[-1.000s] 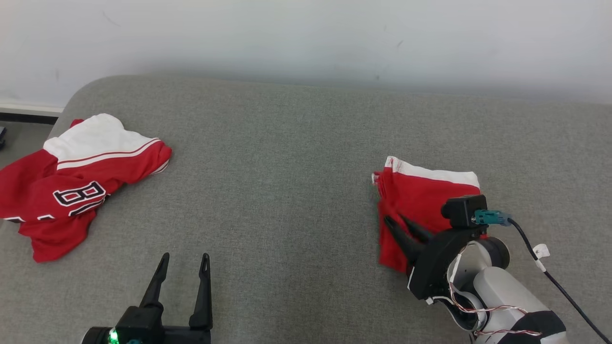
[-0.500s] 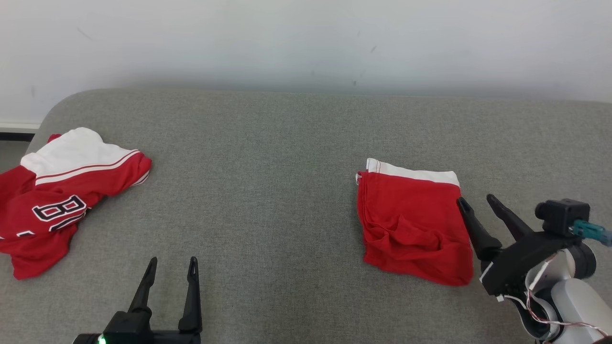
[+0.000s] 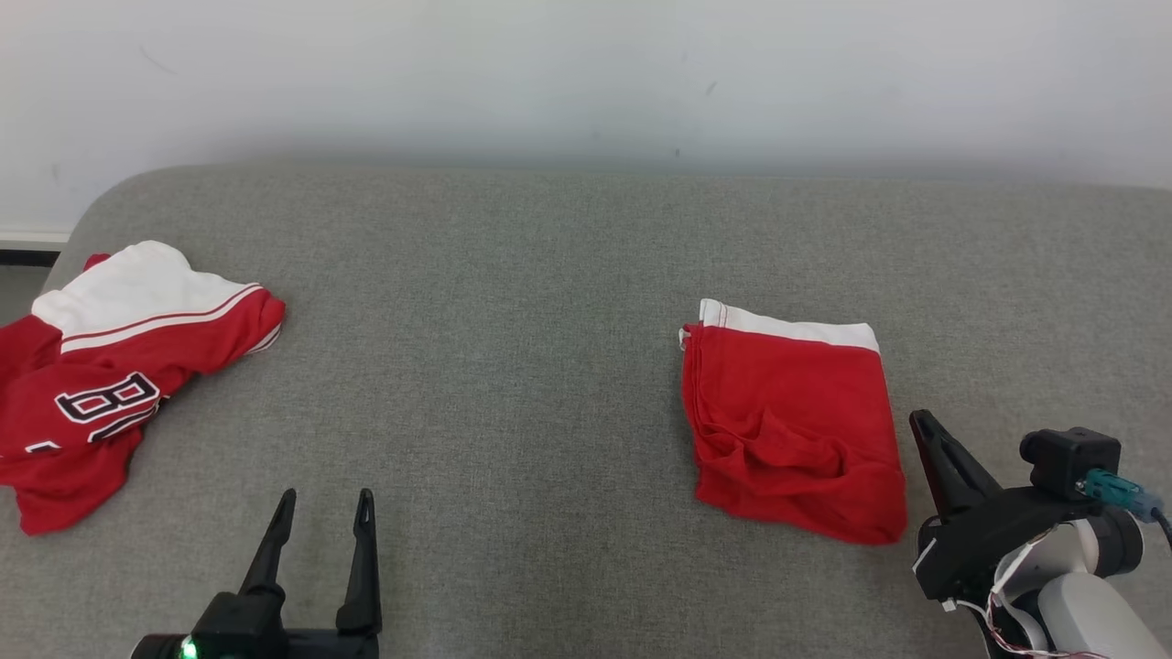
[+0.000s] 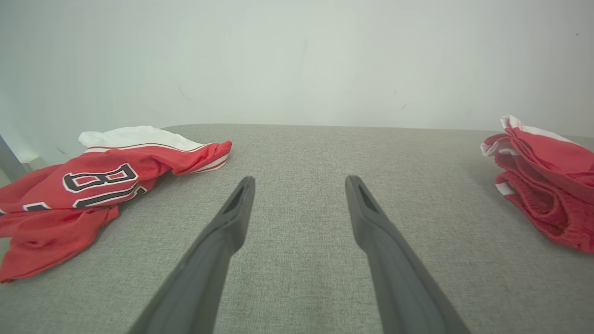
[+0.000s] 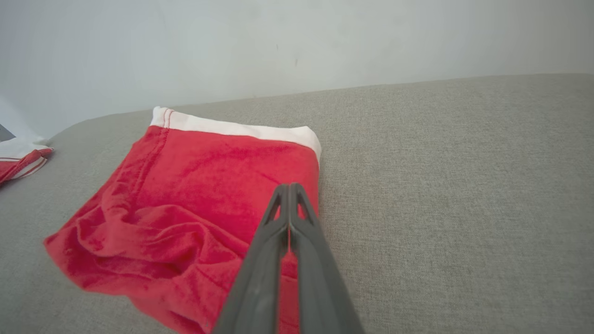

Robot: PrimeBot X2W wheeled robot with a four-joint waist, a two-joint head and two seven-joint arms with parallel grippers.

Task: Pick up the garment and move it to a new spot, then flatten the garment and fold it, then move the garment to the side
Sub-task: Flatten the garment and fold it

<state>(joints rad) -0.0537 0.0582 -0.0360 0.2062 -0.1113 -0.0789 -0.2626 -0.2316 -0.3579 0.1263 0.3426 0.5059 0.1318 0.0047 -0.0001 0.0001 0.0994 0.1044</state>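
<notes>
- Right gripper (image 3: 923,428): both fingers are pressed together, with nothing between them.
- Folded garment (image 3: 787,421): it lies on the grey cushion (image 3: 549,275), just to the left of the right gripper's fingers. Its white band (image 3: 787,329) runs along the edge farthest from the tool. No cloth is held.
- Left gripper (image 3: 326,502): its fingers are spread wide and empty. The folded garment lies well apart from it, ahead and to its right.
- Step in hand, as a judgement: the fold looks made and the folded garment looks set to the side. What is left is to clear the right gripper away without disturbing the fold.
- Withdraw the right gripper along the line of its own fingers, back and away from the cloth edge.
- Do not sweep the tool to its left. The closed tips stand just beside the garment's right edge and could catch the top layer and open the fold.
- Hold the fingers together during the withdrawal, because a spread finger would pass closer to the hem.
- Inspect the corner of the folded garment nearest the tool's left, which is rumpled with raised creases. If you want it flatter, press down lightly with the closed fingers and do not drag.
- Leave the crumpled jersey (image 3: 119,366), ahead and to the left of the left gripper, out of this step.
</notes>
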